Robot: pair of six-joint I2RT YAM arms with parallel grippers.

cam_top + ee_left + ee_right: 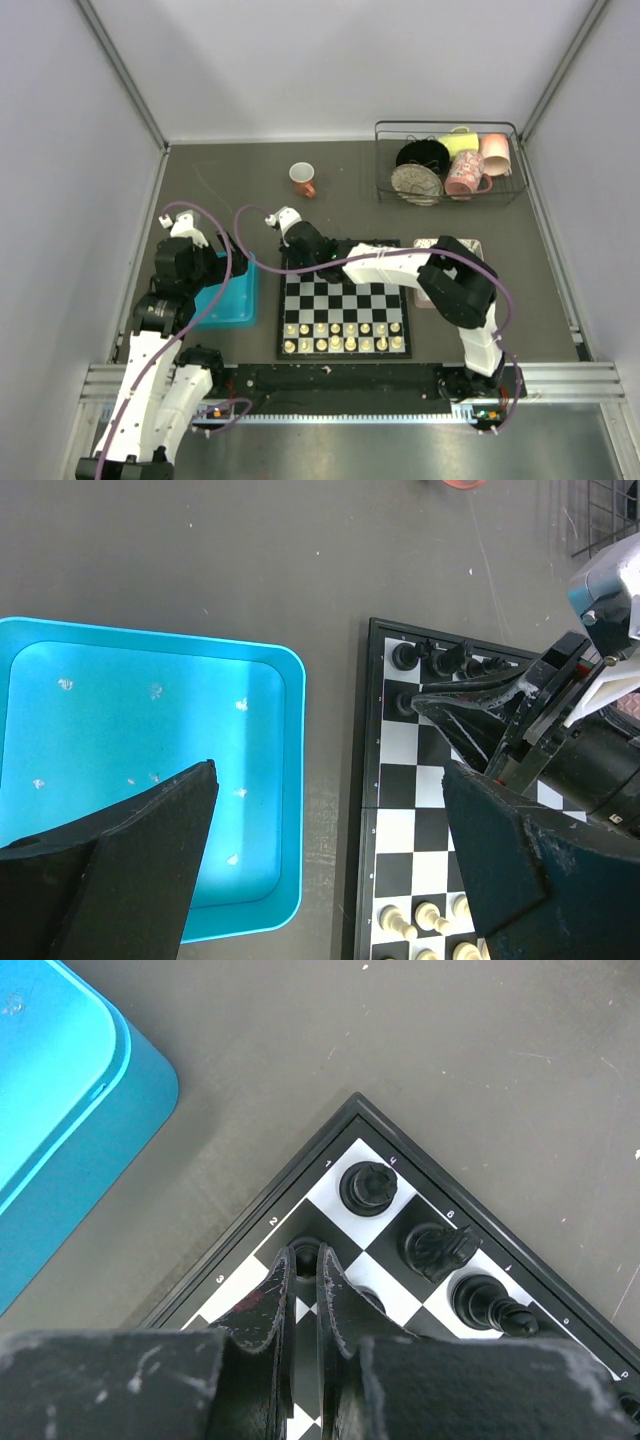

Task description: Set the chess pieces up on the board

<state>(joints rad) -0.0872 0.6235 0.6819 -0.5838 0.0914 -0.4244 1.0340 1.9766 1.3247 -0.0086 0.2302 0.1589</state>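
right gripper point(305, 1272) pinched shut on black pawn point(305, 1252) at board point(322, 1182) corner, left gripper point(330, 775) wide open over teal tray point(292, 730) edge, bare table point(330, 600) beyond

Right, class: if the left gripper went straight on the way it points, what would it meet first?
Likely the bare table between the teal tray and the chessboard; the left gripper hangs over that gap, depth unclear.

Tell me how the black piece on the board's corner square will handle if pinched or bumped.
The corner piece looks glossy, so a grip may slip on it. It is small and probably light; a bump could slide or tip it on the smooth board. Its neighbour stands close, so a knock might topple both.
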